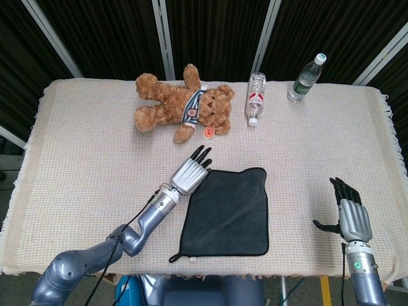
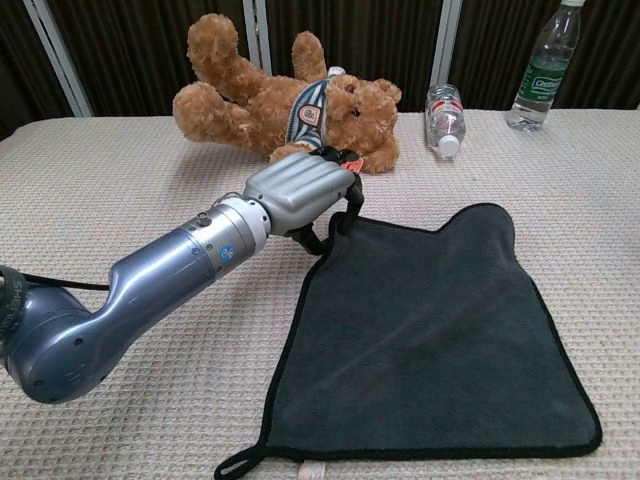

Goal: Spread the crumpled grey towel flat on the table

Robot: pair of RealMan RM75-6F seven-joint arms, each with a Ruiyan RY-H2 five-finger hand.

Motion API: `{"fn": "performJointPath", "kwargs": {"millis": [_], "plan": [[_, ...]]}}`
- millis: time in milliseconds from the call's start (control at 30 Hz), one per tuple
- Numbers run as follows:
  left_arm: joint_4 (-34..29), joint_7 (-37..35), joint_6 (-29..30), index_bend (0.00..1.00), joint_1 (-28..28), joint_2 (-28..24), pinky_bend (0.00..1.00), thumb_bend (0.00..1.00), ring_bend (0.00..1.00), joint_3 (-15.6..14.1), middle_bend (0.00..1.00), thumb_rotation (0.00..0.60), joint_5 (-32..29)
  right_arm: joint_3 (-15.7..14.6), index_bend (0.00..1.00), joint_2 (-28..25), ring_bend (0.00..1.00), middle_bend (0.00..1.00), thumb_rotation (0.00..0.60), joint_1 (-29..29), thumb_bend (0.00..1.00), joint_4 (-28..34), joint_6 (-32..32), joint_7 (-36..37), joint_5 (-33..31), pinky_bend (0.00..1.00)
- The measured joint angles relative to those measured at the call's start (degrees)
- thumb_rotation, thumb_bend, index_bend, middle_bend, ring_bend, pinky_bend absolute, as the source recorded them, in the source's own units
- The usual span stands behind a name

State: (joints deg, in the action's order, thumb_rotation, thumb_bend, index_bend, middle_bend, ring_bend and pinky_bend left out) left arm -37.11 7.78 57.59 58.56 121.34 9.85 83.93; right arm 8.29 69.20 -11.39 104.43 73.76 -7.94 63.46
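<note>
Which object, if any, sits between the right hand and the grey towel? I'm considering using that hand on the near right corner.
Nothing visible: only bare tablecloth lies between the right hand and the grey towel.

Teddy bear (image 1: 185,105) and lying bottle (image 1: 255,99) crowd the far side, bare tablecloth (image 1: 83,159) left of towel (image 1: 226,210)

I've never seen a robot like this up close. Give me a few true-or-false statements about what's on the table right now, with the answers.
1. The dark grey towel lies flat on the table. True.
2. The brown teddy bear sits upright. False: it lies on its back.
3. The left hand is at the towel's far left corner. True.
4. The right hand grips the clear plastic bottle. False: it holds nothing, fingers apart.
5. The green-labelled bottle lies on the towel. False: it stands at the table's far edge.
</note>
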Motion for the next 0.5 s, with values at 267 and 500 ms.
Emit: {"fn": "performJointPath", "kwargs": {"millis": [267, 500], "plan": [[-2.4, 1.0, 0.4, 0.61, -2.2, -2.6, 0.02, 0.49, 0.01, -1.4, 0.29, 0.6, 0.2, -0.2, 0.0, -0.1, 0.0, 0.0, 0.6, 0.1, 0.12, 0.4, 0.1, -0.1, 0.5, 0.0], [-4.7, 1.8, 0.7, 0.61, -5.0, -6.0, 0.03, 0.49, 0.01, -2.8, 0.29, 0.6, 0.1, -0.5, 0.0, 0.0, 0.0, 0.0, 0.6, 0.0, 0.12, 0.6, 0.0, -0.3, 0.8, 0.0]]}}
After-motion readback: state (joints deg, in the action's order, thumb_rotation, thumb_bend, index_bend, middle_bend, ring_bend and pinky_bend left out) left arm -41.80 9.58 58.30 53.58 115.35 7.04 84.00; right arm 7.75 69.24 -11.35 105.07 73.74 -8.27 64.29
